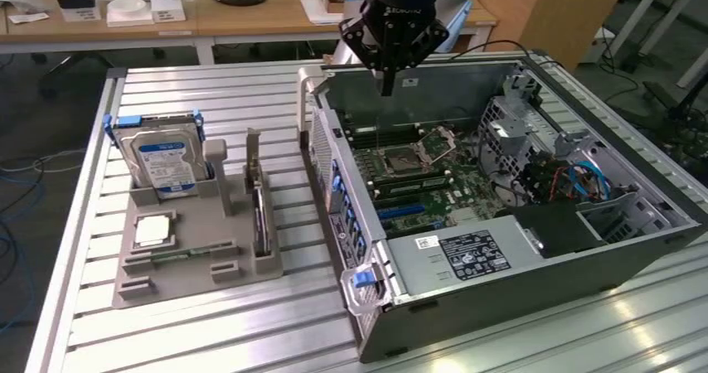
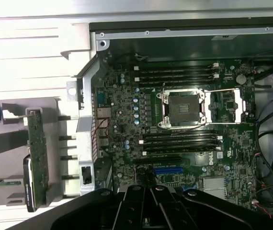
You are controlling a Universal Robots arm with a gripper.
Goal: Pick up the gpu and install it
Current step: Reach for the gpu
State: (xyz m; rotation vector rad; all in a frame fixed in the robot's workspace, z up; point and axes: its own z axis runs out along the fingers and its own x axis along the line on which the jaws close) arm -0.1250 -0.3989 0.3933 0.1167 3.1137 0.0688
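Observation:
The gpu stands on its edge in a slot of the grey holder tray, on the exterior view's left of the computer case. In the wrist view the gpu shows edge-on as a green circuit card with a dark body beside it. My gripper hangs above the far wall of the open case, fingers pointing down and shut with nothing between them. It is well apart from the gpu. The wrist view has the gripper over the motherboard, near its blue slot.
A silver hard drive with a blue-white label stands upright at the tray's back. A processor chip and a slim memory stick lie on the tray. Cables and drive cages fill the case's right side. A desk stands behind.

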